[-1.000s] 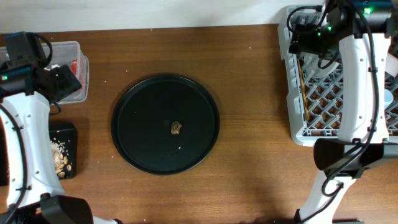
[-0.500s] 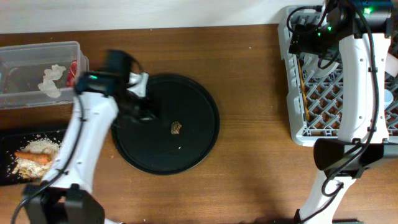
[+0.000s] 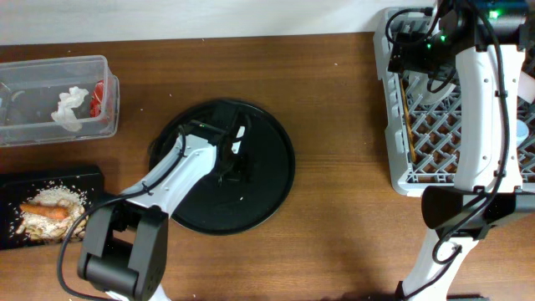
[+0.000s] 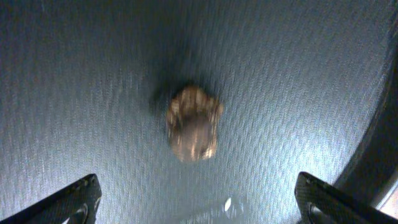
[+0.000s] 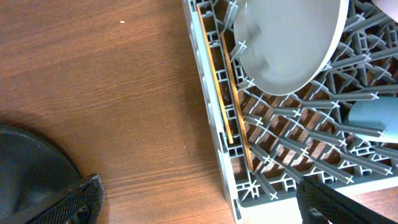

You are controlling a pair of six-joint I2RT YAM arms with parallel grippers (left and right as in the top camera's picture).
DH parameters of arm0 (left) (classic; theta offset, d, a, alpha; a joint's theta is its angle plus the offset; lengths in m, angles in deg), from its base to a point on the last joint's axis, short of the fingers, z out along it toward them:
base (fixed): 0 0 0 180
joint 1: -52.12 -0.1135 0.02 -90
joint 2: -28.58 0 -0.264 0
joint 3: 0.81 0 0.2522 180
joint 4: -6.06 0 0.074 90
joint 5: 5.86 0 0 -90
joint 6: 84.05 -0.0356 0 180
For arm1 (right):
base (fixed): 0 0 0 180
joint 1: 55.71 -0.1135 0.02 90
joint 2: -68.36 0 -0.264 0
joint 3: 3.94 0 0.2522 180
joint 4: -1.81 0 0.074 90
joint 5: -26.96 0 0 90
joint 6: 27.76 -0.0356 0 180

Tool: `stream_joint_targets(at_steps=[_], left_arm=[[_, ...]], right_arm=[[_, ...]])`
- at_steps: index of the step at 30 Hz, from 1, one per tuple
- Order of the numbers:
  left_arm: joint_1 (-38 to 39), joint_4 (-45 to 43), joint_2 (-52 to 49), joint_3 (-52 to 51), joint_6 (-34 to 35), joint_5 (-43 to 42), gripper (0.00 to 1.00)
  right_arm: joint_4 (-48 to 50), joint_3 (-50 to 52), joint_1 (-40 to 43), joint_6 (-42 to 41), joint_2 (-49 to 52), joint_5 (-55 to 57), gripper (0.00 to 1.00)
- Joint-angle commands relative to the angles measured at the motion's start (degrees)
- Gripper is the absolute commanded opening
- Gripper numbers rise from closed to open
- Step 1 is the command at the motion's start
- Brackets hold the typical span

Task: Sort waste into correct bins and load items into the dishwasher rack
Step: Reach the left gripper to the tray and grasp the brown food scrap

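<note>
A small dark brown bit (image 4: 194, 123) lies on the round black tray (image 3: 267, 192). My left gripper (image 4: 199, 210) hovers open just above it, one finger on each side; in the overhead view the gripper (image 3: 236, 163) hides the bit. The clear tub (image 3: 25, 125) holds white tissue (image 3: 69, 107) and a red wrapper (image 3: 99, 96). The black bin (image 3: 84, 176) holds rice scraps (image 3: 52, 197) and an orange carrot (image 3: 46, 210). My right gripper (image 5: 199, 208) is open and empty over the left edge of the grey rack (image 3: 451, 142). The rack holds the chopsticks (image 5: 227, 93), white plate (image 5: 286, 37) and blue cup (image 5: 376, 118).
Bare wooden table lies between the round tray and the rack (image 5: 217, 143). The two bins sit at the far left edge. The right arm stands over the rack's left half.
My left arm has swung from the bins at the far left across onto the round tray and now sits over the brown bit. The right arm has not moved.
</note>
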Motion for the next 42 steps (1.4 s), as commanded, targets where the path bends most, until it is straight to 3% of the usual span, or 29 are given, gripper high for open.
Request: stream_joint_targets(at_steps=[1,6,7,8,9,21,24,26,29,37,42], left_arm=[[0.1,-2.5,-3.0,1.5,-2.2,0.7,0.99],[0.1,-6.4,-8.4,1.5,-2.6,4.2,0.99],[0.1,-7.3,-8.5,1.5,-2.9,4.3,0.96],[0.1,-8.4,-8.5,1.5,-3.9,4.2,0.82],[0.1,-9.0,-8.5,1.5,-4.3,4.2,0.76],[5.1,-4.7,-8.5,1.5,-4.7,7.3,0.69],[5.1,-4.6,-8.5,1.5,-4.7,7.3,0.58],[5.1,-4.4,-8.5,1.5,-4.7,7.3,0.44],[5.1,-4.3,-8.5,1.5,-4.7,7.3,0.43],[5.1,3.2,-8.5,9.3,-4.7,7.2,0.26],[5.1,3.3,-8.5,10.6,-4.7,7.1,0.26]], right_arm=[[0.0,0.2,0.2,-0.5,0.3,0.9,0.98],[0.0,0.2,0.2,-0.5,0.3,0.9,0.98],[0.0,0.2,0.2,-0.5,0.3,0.9,0.98],[0.0,0.2,0.2,-0.5,0.3,0.9,0.98],[0.0,0.2,0.2,-0.5,0.3,0.9,0.98],[0.0,0.2,0.2,-0.5,0.3,0.9,0.98],[0.0,0.2,0.2,-0.5,0.3,0.9,0.98],[0.0,0.2,0.2,-0.5,0.3,0.9,0.98],[0.0,0.2,0.2,-0.5,0.3,0.9,0.98],[0.0,0.2,0.2,-0.5,0.3,0.9,0.98],[0.0,0.2,0.2,-0.5,0.3,0.9,0.98]])
